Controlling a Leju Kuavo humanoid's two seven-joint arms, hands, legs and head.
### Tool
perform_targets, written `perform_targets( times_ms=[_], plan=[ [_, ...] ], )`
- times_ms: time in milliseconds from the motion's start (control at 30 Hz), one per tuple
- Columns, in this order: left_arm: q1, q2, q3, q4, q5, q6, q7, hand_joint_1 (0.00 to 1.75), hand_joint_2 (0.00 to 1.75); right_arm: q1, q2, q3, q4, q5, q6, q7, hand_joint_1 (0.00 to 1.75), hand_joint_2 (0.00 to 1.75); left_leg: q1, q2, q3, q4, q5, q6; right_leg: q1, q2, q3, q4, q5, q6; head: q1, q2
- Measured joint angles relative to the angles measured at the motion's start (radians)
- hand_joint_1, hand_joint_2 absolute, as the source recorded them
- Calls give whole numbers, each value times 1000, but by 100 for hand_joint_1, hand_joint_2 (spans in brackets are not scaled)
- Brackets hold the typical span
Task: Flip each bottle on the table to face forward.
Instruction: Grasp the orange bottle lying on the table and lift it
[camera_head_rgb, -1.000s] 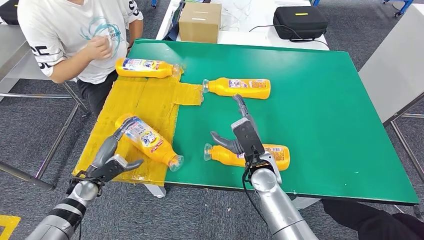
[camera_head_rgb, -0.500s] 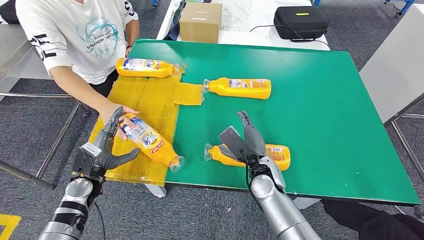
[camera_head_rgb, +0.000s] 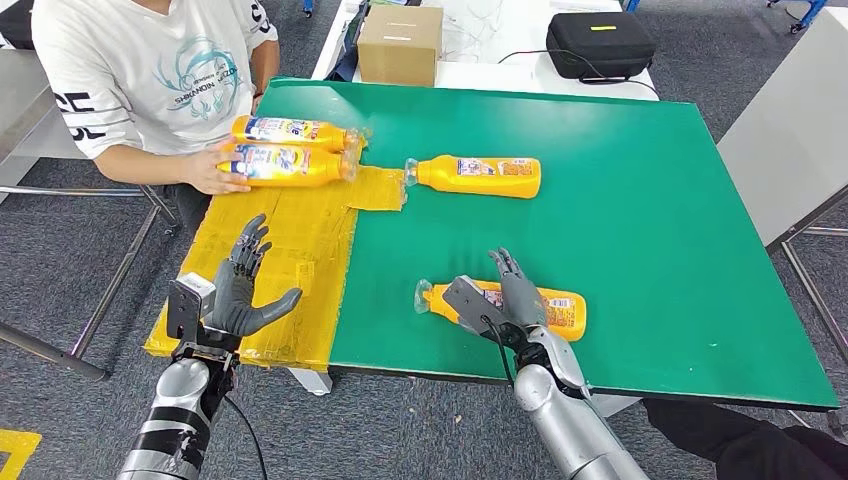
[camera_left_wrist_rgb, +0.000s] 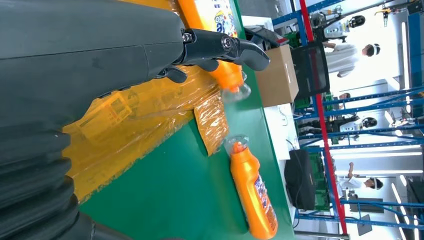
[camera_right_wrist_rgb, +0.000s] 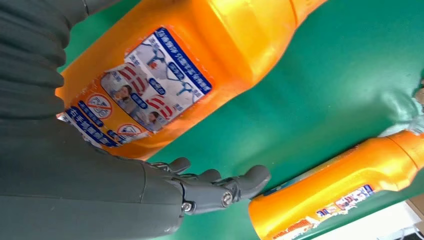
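So right now the robot's left hand (camera_head_rgb: 238, 290) is up over the yellow taped patch (camera_head_rgb: 290, 235) at the near-left corner of the green tabletop (camera_head_rgb: 650, 200), fingers spread wide and holding nothing. Its right hand (camera_head_rgb: 500, 300) is down on the nearest bottle (camera_head_rgb: 555, 312), which lies on its side close to the front edge with its clear cap end pointing left; the fingers are draped over the middle of it, and from the wrist view the label side faces up with the fingers sticking out past it rather than wrapped round, so I'd call it resting on the bottle, not really grabbing it. Another bottle (camera_head_rgb: 478, 175) lies on its side further back on the green, cap touching the edge of the yellow patch. Two more are side by side at the far-left corner, the back bottle (camera_head_rgb: 290, 130) and a front bottle (camera_head_rgb: 285, 165), and a person's hand (camera_head_rgb: 208, 172) is on the end of that front one. Behind the tabletop sit a cardboard box (camera_head_rgb: 400, 42) and a black case (camera_head_rgb: 598, 42).
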Motion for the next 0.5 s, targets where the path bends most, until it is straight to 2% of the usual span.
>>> perform_targets(
  times_ms=[100,267,300,333,400,433,500],
  plan=[
    [0,-5,1,0,3,-4,2,0,175,-2,-5,1,6,16,13,11,0,175,0,0,0,0,0,0,0,0,0,0,0,0,0,0],
    [0,-14,2,0,14,-19,4,0,175,-34,-33,18,49,135,83,72,1,175,0,0,0,0,0,0,0,0,1,0,0,0,0,0],
    [0,-14,2,0,16,-22,4,0,175,-43,-39,24,61,154,96,80,27,175,0,0,0,0,0,0,0,0,1,0,0,0,0,0],
    [0,-14,2,0,18,-27,4,0,175,-55,-45,31,73,171,111,87,64,175,0,0,0,0,0,0,0,0,1,0,0,0,0,0],
    [0,-14,2,0,24,-35,4,0,175,-80,-58,43,98,189,144,91,150,175,0,0,0,0,0,0,0,0,1,0,0,0,0,0],
    [0,-14,2,0,25,-39,3,0,175,-94,-64,48,111,191,162,89,168,175,0,0,0,0,0,0,0,0,1,0,0,0,0,0],
    [0,-14,2,3,28,-49,0,0,175,-121,-75,57,135,189,198,82,174,175,0,0,1,0,0,0,0,0,1,0,0,0,0,0]
  ],
)
